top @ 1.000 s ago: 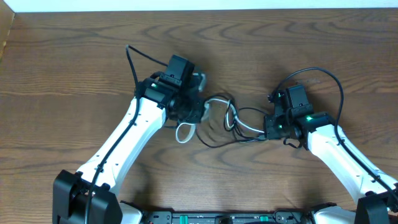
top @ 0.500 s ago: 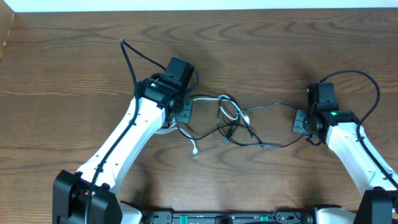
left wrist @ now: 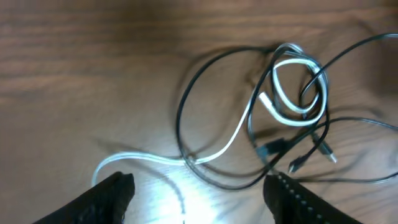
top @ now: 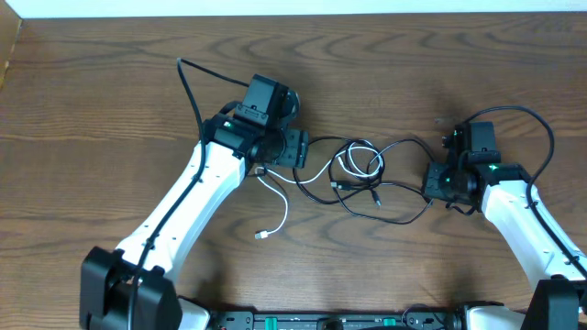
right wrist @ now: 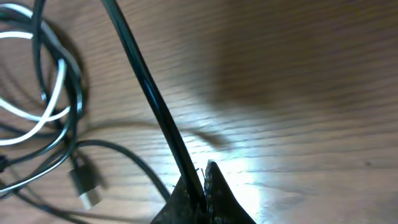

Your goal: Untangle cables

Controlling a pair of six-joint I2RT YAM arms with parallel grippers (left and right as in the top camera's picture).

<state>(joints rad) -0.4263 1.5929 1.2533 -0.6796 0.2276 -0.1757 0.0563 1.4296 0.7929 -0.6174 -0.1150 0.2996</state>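
**Right hand**: shut tight on a black cord. The cord runs from the fingertips out across the counter toward the knot.

**Left hand**: spread wide and holding nothing. It hangs well above the counter. The white cord lies on the wood below the gap between its fingers, and no finger touches it.

**Cord position:** All cords lie between the two hands, at mid-counter. The white cord leads from beside the left hand into the knot, where it forms a loop threaded by black loops. Its other run trails toward the near edge and ends in a free plug, well clear of the knot.

**Progress, as judged:** Partial.
- Done: the bundle is loose and open, with wood visible through the loops, and one white tail is free.
- Left: the white loop and the black cords cross at the centre, and no cord lies fully apart.
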